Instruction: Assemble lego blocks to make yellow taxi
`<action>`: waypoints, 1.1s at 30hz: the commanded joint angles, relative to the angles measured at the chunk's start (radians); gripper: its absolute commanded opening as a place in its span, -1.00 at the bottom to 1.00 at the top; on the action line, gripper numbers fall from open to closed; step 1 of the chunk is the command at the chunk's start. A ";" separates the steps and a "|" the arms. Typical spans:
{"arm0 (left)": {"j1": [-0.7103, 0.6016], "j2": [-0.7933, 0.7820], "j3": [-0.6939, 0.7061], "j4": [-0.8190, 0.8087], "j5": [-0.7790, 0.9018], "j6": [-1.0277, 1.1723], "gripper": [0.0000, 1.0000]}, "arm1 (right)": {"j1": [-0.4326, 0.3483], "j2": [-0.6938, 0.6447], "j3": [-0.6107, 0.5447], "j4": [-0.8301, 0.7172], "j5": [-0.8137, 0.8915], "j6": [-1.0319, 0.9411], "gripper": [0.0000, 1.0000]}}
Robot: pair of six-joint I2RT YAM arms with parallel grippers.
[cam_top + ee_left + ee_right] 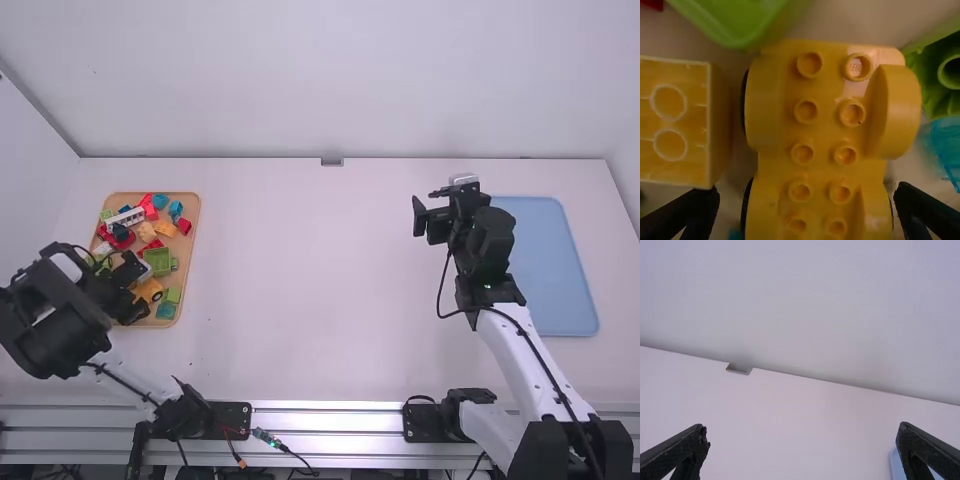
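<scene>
Yellow wheeled base lies between my open left fingers

My left gripper (pixel 135 290) is over the near part of the wooden tray (pixel 188 262), its fingers wide apart. The yellow wheeled base (pixel 822 135) lies ahead of them, its nearer end in the gap between the two fingertips. I cannot tell its height against them. It sits studs up, two rows of studs along its middle, raised fenders at the sides and black wheels under its edges.

Just beside one fingertip is a yellow block (pixel 675 120) with two round rings facing me; I cannot tell whether they touch. By the other side of the base lie a green hollow piece (pixel 940 70) and a clear blue piece (pixel 945 147). A light green piece (pixel 740 22) edges up to the base's far end.

Deeper in the tray are a white piece (pixel 124 219), a red block (pixel 184 226) and other mixed blocks.

Well apart, across the tabletop (pixel 300 280), my right gripper (pixel 440 197) hovers with its fingers apart and nothing between them. The blue tray (pixel 555 270) lies beside that arm.
</scene>
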 commanded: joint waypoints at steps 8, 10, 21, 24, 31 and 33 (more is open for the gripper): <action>-0.005 0.033 -0.013 0.011 0.003 0.010 0.37 | 0.001 0.003 0.028 0.002 0.005 -0.005 0.98; -0.008 0.032 -0.013 0.011 0.001 0.011 0.28 | 0.001 0.003 0.028 0.002 0.005 -0.005 0.98; -0.025 0.022 0.038 0.031 0.007 -0.105 0.21 | 0.001 0.003 0.028 0.001 0.005 -0.005 0.98; -0.041 0.011 0.096 -0.071 0.038 -0.112 0.22 | 0.001 0.003 0.028 0.001 0.005 -0.005 0.97; -0.108 0.004 0.341 -0.408 0.138 -0.206 0.07 | 0.001 0.003 0.028 0.001 0.005 -0.006 0.98; -0.128 0.004 0.396 -0.475 0.153 -0.218 0.04 | 0.001 0.003 0.028 0.001 0.005 -0.009 0.98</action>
